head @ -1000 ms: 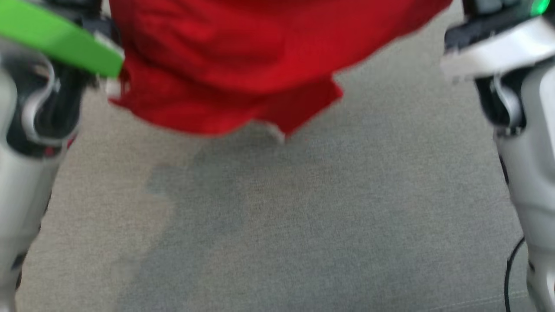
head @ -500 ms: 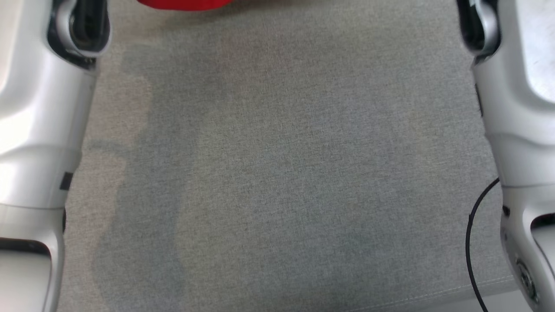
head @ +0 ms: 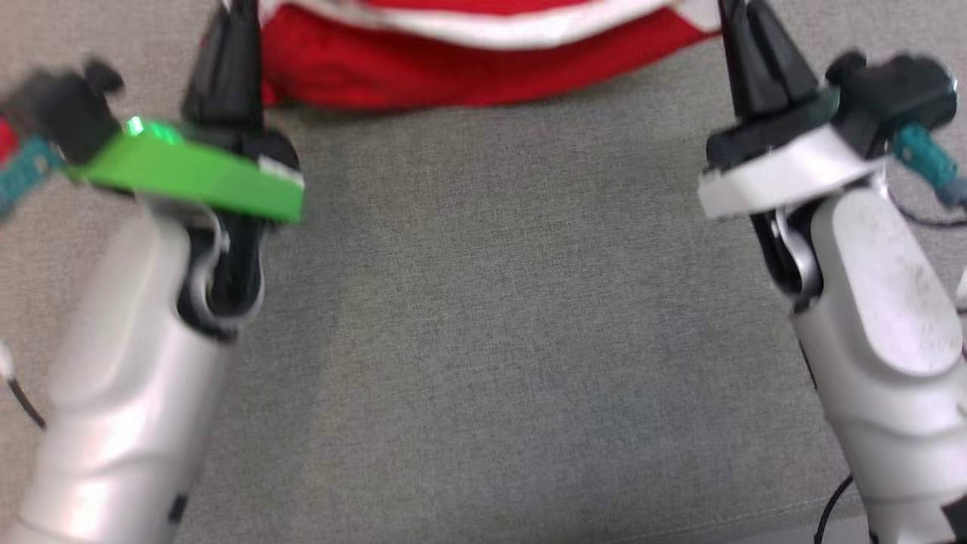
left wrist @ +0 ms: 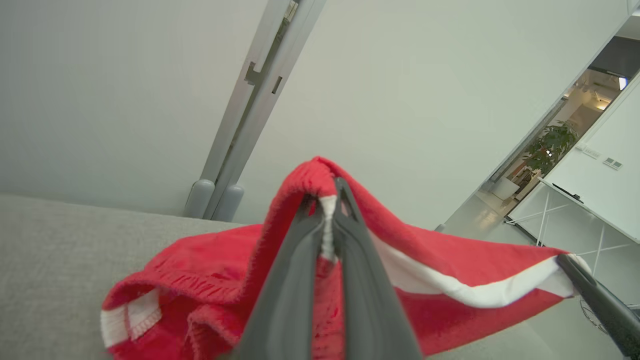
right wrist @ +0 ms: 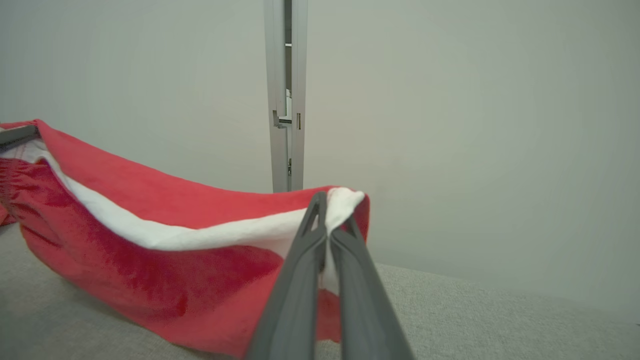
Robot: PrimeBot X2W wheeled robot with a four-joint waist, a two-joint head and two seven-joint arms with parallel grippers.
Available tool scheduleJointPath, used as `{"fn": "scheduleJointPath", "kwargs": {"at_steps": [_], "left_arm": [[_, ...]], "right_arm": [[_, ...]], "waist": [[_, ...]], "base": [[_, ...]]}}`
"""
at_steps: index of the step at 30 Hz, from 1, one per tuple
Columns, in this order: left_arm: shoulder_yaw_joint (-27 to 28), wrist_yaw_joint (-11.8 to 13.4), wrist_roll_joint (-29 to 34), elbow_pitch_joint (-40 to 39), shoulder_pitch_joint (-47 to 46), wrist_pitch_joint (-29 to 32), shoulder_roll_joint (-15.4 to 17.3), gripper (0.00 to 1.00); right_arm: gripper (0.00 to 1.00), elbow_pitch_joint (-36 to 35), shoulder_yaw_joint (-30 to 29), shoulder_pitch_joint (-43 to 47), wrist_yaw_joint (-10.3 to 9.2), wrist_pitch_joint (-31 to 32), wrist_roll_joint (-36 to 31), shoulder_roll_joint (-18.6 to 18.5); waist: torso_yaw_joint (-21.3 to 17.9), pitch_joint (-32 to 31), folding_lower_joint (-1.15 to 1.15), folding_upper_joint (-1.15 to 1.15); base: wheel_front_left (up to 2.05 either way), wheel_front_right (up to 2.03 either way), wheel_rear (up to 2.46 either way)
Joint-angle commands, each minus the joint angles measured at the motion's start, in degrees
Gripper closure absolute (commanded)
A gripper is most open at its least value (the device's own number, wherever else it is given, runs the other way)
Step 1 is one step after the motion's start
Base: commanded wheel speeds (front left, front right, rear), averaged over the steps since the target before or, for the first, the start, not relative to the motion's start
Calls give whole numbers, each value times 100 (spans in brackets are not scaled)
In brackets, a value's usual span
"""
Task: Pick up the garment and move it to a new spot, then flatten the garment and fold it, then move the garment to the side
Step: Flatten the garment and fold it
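Since half a second ago the head view itself has shifted, so the camera has moved; where only pale forearms and a sliver of red showed, the left gripper (head: 240, 19) and the right gripper (head: 736, 26), each with two long dark fingers, now stand at the top, and between them stretches the garment (head: 453, 68), a pair of red shorts with a white band, at the far end of the grey woven fabric surface (head: 491, 340). In the left wrist view the left gripper (left wrist: 332, 195) is closed tight on a red edge with white trim, the cloth rising in a peak over its tips; the garment (left wrist: 440, 260) sags toward the right gripper (left wrist: 600, 300) and lies bunched at the lower left. In the right wrist view the right gripper (right wrist: 330, 210) is closed on a white corner; the garment (right wrist: 150, 250) hangs like a hammock, and its lower part seems to rest on the surface. I judge both holds are thin pinches near the edge; if the arms pull further apart, one corner may slip out; if they lower now, the bunched part may fold under, so the flattening would fail.
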Motion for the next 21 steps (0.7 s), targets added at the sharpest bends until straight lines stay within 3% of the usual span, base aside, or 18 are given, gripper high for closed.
{"fn": "scheduleJointPath", "kwargs": {"at_steps": [1,7,15,21], "left_arm": [[40,-16,122,-175,312,-2,58,100],[434,-17,407,-1126,1848,-3,-83,100],[535,-7,806,-2120,3617,-3,-2,100],[628,224,766,-2789,4637,-4,-52,100]], "right_arm": [[100,-142,-55,297,-6,-25,12,-32],[100,-806,-275,1638,-6,-25,-38,41],[100,-2020,-451,3350,-6,308,-41,196],[100,-3196,-736,4145,-6,853,-230,327]], "waist": [[37,-205,-1,0],[31,-714,-1,0],[-16,-1495,-1,0],[-29,-1811,-1,0]], "base": [[0,0,0],[0,0,0],[0,0,0],[0,0,0]]}}
